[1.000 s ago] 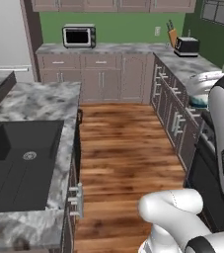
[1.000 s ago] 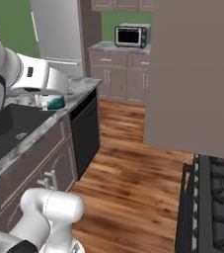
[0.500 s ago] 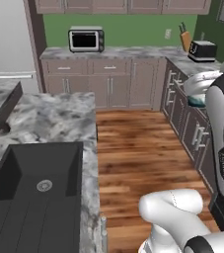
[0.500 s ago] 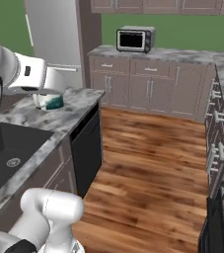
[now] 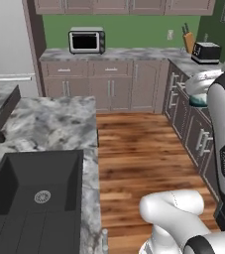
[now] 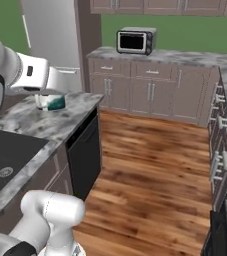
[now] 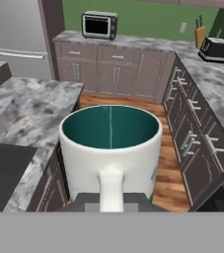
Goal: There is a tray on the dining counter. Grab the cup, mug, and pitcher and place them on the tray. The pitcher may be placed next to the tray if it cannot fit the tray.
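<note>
My gripper [image 7: 111, 201] is shut on the mug [image 7: 110, 148], a white-grey mug with a dark teal inside whose loop handle points back at the hand camera. It hangs upright in the air above the wooden floor, beside the corner of a marbled island. From the right base camera the mug [image 6: 55, 103] shows as a teal patch under the gripper [image 6: 47, 100] at the end of the white forearm. The left base view has the mug [image 5: 199, 101] half hidden behind the arm. The tray, cup and pitcher are out of view.
A marbled island with a black sink [image 5: 34, 198] lies to the left. A microwave [image 5: 86, 41] stands on the back counter, a toaster [image 5: 205, 51] and a knife block at the right corner. Wooden floor [image 5: 139, 158] runs free between the cabinet rows.
The whole scene has shifted in both base views, so the base has moved; the island and sink now fill more of the left. The mug stays in the shut gripper.
</note>
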